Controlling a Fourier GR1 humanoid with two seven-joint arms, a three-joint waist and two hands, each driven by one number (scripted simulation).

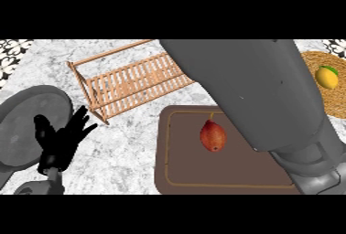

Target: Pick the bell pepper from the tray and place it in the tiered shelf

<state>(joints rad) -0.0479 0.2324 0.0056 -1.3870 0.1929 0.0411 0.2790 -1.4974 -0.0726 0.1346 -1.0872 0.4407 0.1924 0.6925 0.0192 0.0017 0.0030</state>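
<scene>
Bell pepper (213, 135) lies unpicked on the tray (184, 167) at centre; tiered shelf (135, 82), upper left, stands bare; left hand (61, 139) rests open-fingered, lower left.

Bright, even light falls across the counter (132, 155).

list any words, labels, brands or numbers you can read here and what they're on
None: no readable text shows anywhere in the head view.
The tray, the bell pepper, the tiered shelf, the woven mat and the yellow fruit on it carry no markings.
The black-and-white corner tiles show a pattern, not lettering.
</scene>
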